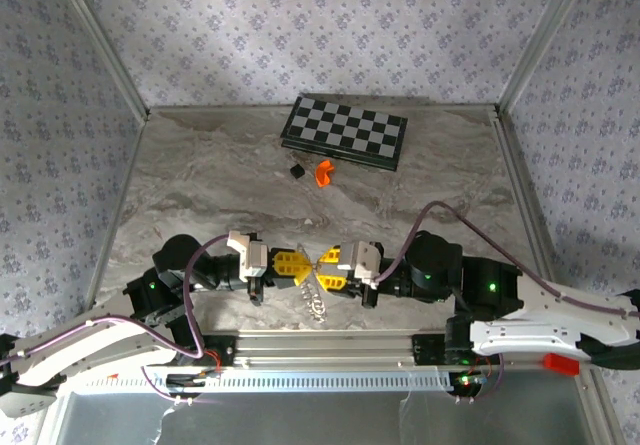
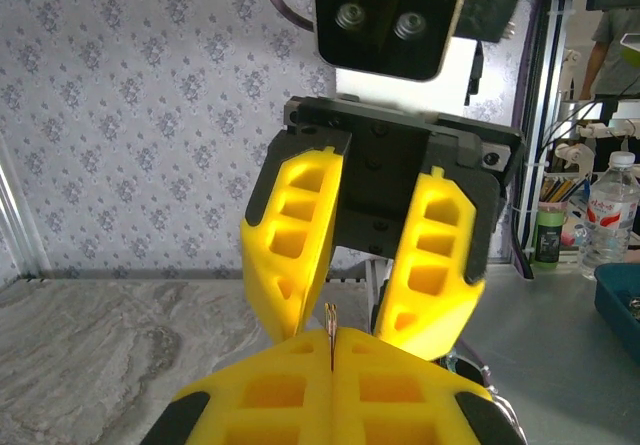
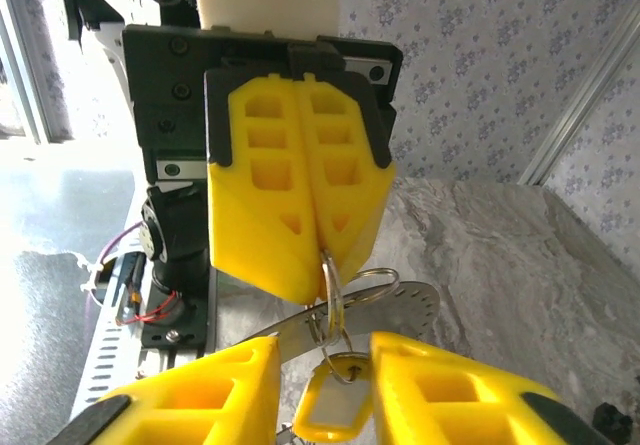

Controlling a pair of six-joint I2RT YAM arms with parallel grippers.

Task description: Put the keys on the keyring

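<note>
My left gripper (image 2: 331,341) is shut on the thin edge of the silvery keyring (image 2: 330,317), which sticks up between its yellow fingertips. Facing it tip to tip, my right gripper (image 2: 345,327) stands partly open. In the right wrist view the left gripper (image 3: 322,255) pinches the keyring (image 3: 333,290), and the keys, a small yellow tagged piece (image 3: 335,415), hang from it on a smaller ring between the fingers of the right gripper (image 3: 325,345). A flat silver piece with small holes (image 3: 420,305) lies across behind them. From above, both grippers (image 1: 303,263) (image 1: 325,270) meet high over the table's near middle, silvery metal (image 1: 316,303) dangling below.
A black-and-white chessboard (image 1: 345,132) lies at the back of the marble table (image 1: 200,185). In front of it sit a small black cube (image 1: 296,170) and an orange curved piece (image 1: 323,172). Patterned walls close three sides; a metal rail (image 1: 330,345) runs along the near edge.
</note>
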